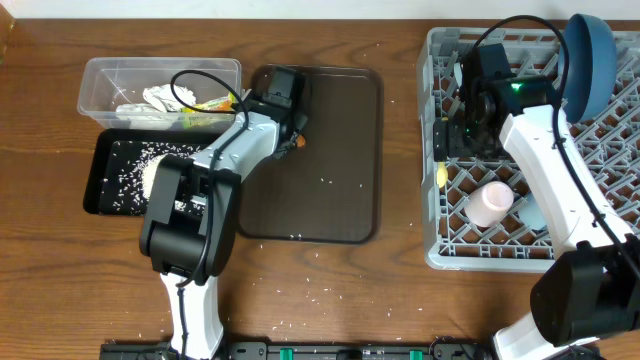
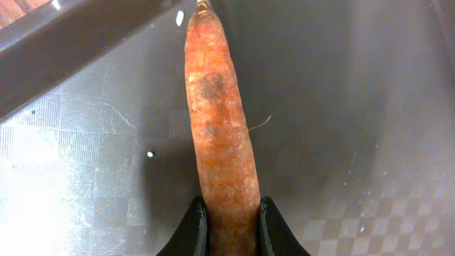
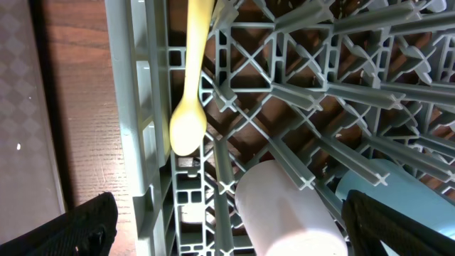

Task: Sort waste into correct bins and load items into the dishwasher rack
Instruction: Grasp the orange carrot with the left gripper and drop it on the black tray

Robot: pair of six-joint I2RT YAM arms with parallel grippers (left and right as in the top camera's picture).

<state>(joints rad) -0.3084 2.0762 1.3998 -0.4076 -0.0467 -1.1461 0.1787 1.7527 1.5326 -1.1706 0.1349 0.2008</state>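
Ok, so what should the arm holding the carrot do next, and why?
Probably lift the carrot clear of the brown tray and swing it left toward the black tray. The left gripper is shut on it, and the rice, the other food scrap, lies in that tray, while the clear tub holds tissue and a wrapper.

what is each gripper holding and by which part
The left gripper pinches the thin orange carrot piece by one end, over the brown rectangular serving tray. The right gripper is open over the grey plastic dishwasher rack, holding nothing.
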